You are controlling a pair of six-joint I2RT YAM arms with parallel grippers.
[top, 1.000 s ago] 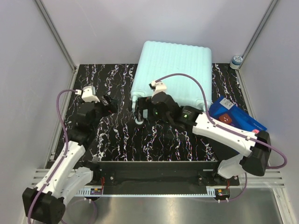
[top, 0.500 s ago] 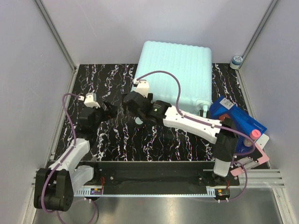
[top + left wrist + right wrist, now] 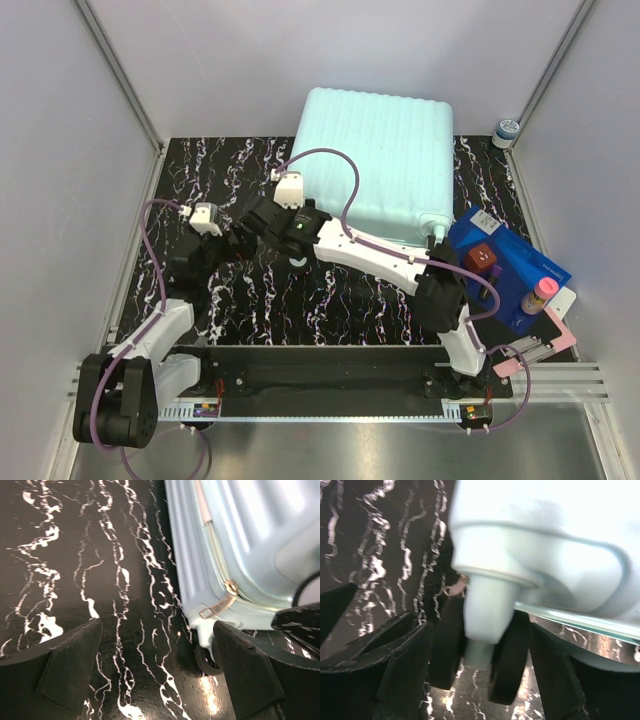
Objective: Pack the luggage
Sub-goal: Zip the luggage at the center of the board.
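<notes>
Ribbed mint-green hard-shell luggage (image 3: 375,150)

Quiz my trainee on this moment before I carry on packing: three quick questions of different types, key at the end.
1. True or false: the luggage lies shut on the table.
2. Fill the gap: the left claw is ___ and holds nothing.
3. Which part of the luggage sits between the fingers of the right claw?
Key: 1 true. 2 open. 3 a caster wheel.
</notes>
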